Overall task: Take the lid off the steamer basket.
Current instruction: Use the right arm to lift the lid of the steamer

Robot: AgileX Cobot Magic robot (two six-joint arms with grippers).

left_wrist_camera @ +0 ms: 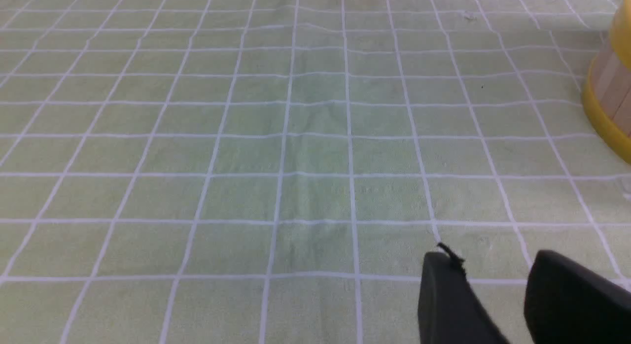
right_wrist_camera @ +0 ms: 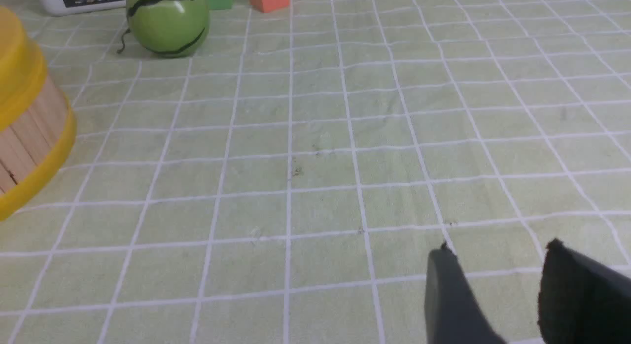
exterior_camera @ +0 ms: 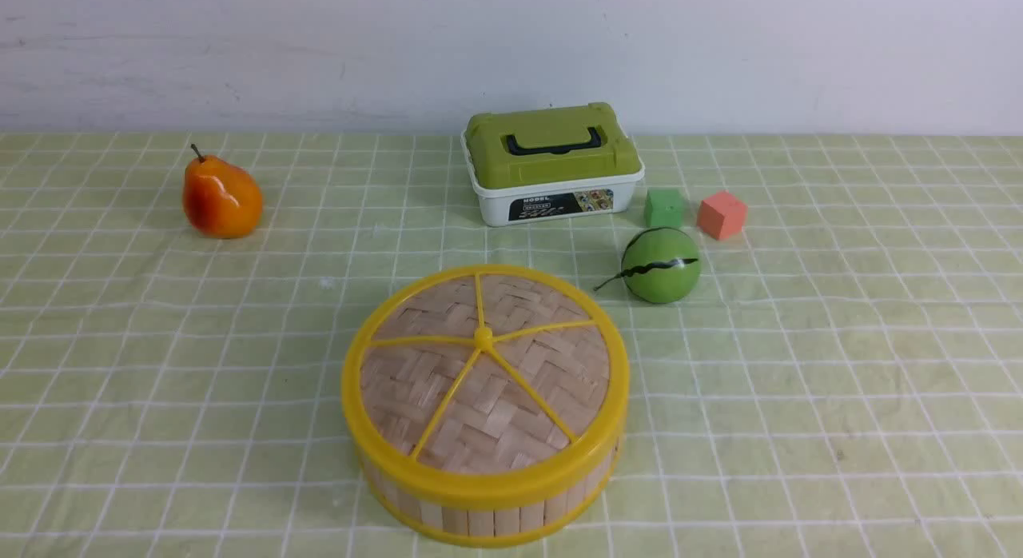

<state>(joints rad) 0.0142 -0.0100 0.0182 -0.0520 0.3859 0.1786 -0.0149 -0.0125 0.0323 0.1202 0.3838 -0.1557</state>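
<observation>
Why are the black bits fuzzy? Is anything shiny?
Left wrist view: the left gripper is too near the lens, soft-edged; right wrist view: the right gripper likewise, and the green ball shows a white glint; front view: evenly lit.

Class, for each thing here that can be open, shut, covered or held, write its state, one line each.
lid: on, seated in place, not held.
steamer basket: covered, standing upright.
green-lidded box: shut, handle folded down.
left gripper: open, empty.
right gripper: open, empty.
</observation>
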